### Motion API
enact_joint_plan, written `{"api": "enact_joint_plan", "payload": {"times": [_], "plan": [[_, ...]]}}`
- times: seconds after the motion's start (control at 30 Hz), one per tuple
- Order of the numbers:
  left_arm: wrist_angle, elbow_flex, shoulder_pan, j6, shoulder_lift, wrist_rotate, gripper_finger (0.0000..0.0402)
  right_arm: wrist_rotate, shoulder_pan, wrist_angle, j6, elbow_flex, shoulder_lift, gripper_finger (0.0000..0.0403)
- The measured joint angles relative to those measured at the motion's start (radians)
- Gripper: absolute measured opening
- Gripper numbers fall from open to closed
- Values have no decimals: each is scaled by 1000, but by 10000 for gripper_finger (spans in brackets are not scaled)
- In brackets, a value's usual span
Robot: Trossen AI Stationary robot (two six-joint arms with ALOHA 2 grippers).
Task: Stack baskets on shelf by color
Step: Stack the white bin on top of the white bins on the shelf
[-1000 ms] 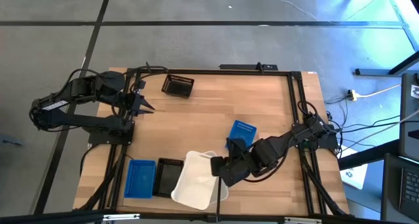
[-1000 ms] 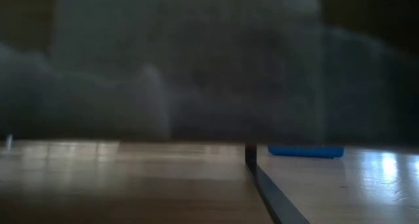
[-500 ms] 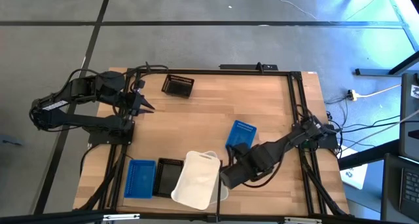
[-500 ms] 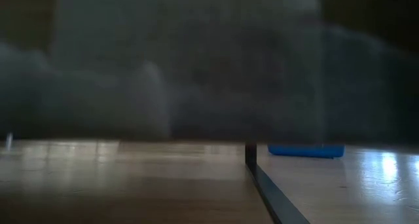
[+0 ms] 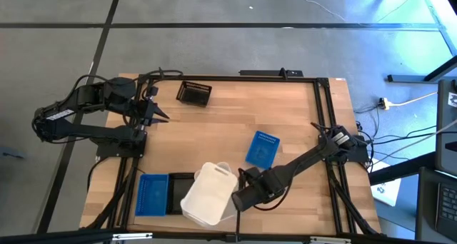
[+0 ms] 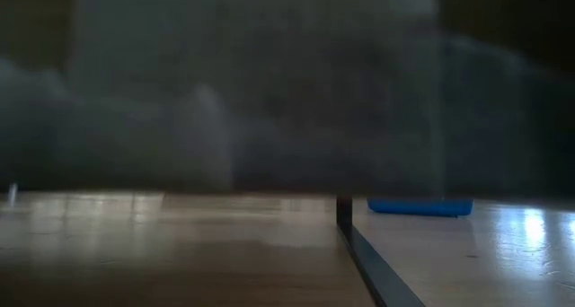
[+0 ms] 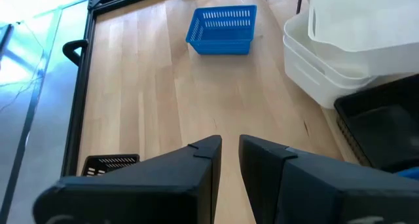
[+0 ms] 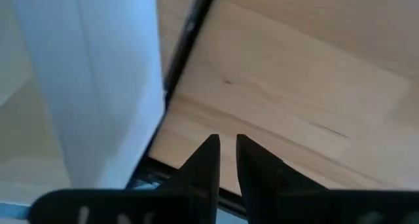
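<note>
While both jaws sit slightly open (empty), two blue baskets (image 5: 152, 194) (image 5: 261, 148), two black baskets (image 5: 194, 93) (image 5: 181, 185) and one white stack (image 5: 207, 195) show.

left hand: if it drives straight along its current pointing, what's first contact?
Likely nothing close. The left hand points across bare shelf, with the blue basket roughly ahead and the white baskets off to one side. First contact would probably be the blue basket, though depth is hard to judge.

Overhead, even light with a bluish glare on the floor (image 5: 400, 16); the low view is dim and blurred, with sheen on the shelf (image 6: 503, 244)
</note>
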Motion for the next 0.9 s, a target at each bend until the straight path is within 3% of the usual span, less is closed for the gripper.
{"api": "enact_joint_plan", "payload": {"times": [0.23, 0.47, 0.73, 0.9], "plan": [[0, 0, 0, 0, 0, 0, 47, 35, -1, 128, 2, -27, 0, 48], [-1, 0, 0, 0, 0, 0, 47, 36, -2, 82, 7, -22, -11, 48], [-1, 0, 0, -2, 0, 0, 47, 46, -2, -211, 8, 168, -16, 48], [-33, 0, 0, -59, 0, 5, 47, 201, -2, -269, -46, 321, -17, 48]]}}
